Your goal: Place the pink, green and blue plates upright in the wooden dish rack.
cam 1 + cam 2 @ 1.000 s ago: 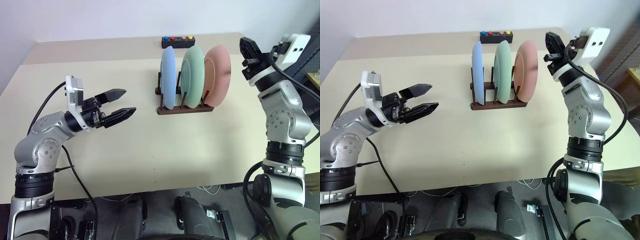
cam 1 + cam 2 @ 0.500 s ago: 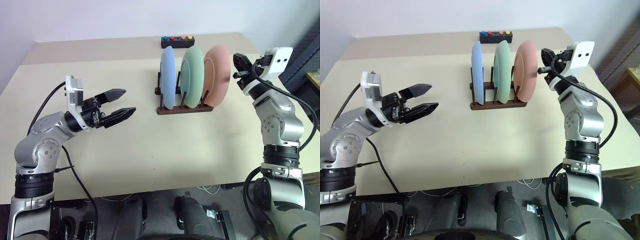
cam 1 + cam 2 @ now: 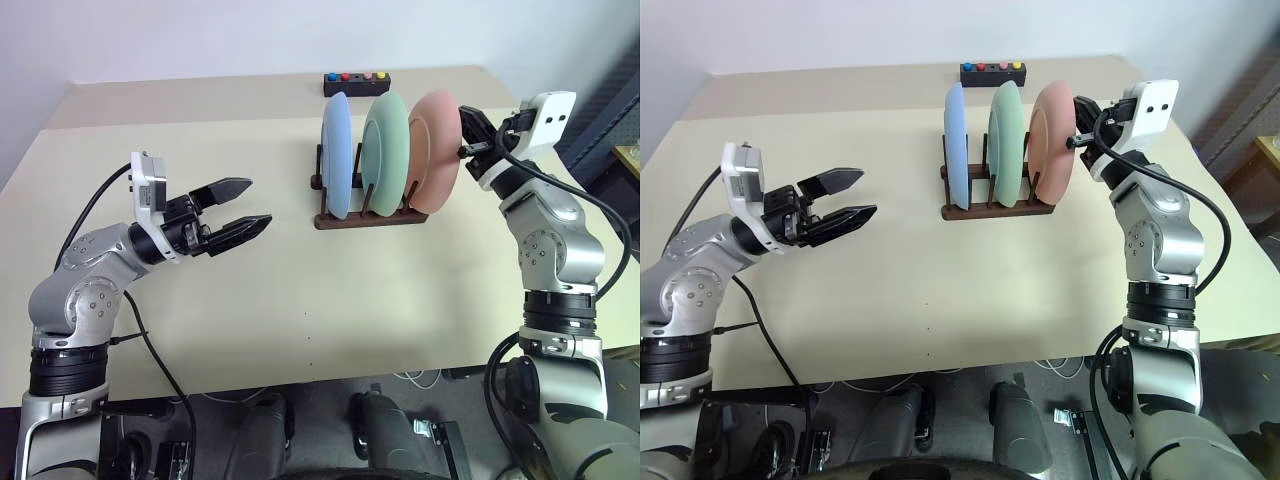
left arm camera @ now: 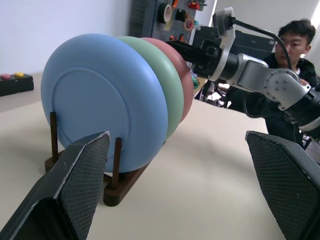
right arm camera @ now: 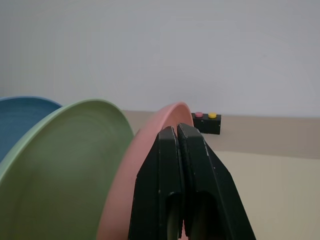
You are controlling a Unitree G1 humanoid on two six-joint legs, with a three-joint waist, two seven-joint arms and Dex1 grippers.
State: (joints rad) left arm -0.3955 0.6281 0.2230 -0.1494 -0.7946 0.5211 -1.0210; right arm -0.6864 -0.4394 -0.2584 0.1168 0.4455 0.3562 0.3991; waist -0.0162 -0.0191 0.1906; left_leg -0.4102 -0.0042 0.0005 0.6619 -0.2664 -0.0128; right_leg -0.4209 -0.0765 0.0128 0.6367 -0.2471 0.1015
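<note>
The blue plate, the green plate and the pink plate stand upright side by side in the wooden dish rack at the table's far middle. My right gripper is shut with nothing in it. Its tips sit at the pink plate's upper right rim; I cannot tell whether they touch it. My left gripper hangs open and empty above the table, well to the left of the rack and pointing towards it. The left wrist view looks at the blue plate between its spread fingers.
A small black box with coloured buttons lies at the table's far edge, behind the rack. The beige table ends just right of my right arm. A seated person is beyond that side, by dark equipment.
My right gripper, still shut, has come down and leftwards from high on the right to the pink plate's rim. The left gripper and the plates have stayed put.
</note>
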